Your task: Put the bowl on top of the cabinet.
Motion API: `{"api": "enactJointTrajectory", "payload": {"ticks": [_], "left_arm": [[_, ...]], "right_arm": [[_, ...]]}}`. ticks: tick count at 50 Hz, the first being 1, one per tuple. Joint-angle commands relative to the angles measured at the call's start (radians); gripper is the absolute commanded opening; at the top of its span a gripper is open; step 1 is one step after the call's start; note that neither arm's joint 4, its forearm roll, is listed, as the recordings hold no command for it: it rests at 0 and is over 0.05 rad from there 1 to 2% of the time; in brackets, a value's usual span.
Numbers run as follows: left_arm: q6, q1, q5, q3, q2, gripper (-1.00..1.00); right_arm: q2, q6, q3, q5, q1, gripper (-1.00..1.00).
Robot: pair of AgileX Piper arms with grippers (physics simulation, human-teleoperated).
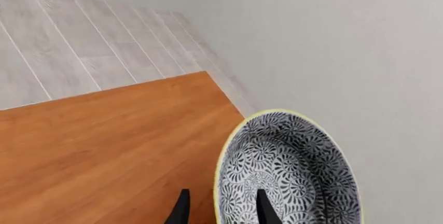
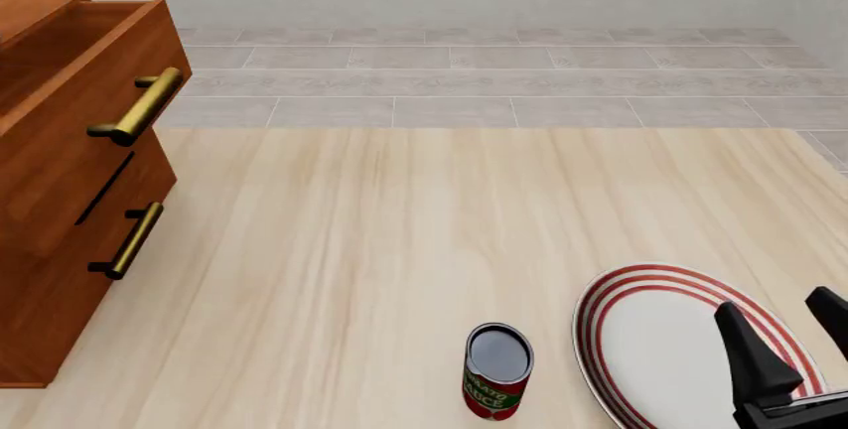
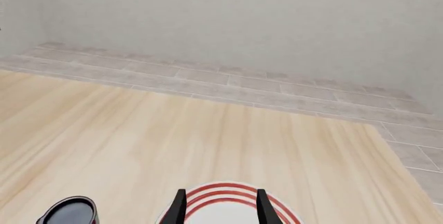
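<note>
Can [image 2: 498, 370], red-green label, lettering illegible

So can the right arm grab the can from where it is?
Probably yes. The right pincer is open over the plate, and the can stands just beside that plate with nothing between them.

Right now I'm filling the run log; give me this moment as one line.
left tool: open around bowl rim, above cabinet | right tool: open, over plate | can: upright on table
</note>
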Motion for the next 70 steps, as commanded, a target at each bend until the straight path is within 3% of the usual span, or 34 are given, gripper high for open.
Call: {"api": "enactJointTrajectory", "payload": {"ticks": [1, 70], "left_arm": [[-0.003, -0.010, 0.010, 0.036, 0.017, 1.00], [0.057, -0.073, 0.060, 0.113, -0.264, 1.00]], "right_arm": [[-0.003, -0.002, 0.000, 0.002, 0.003, 1.00], [-0.003, -0.024, 0.000, -0.001, 0.021, 1.00]]}}
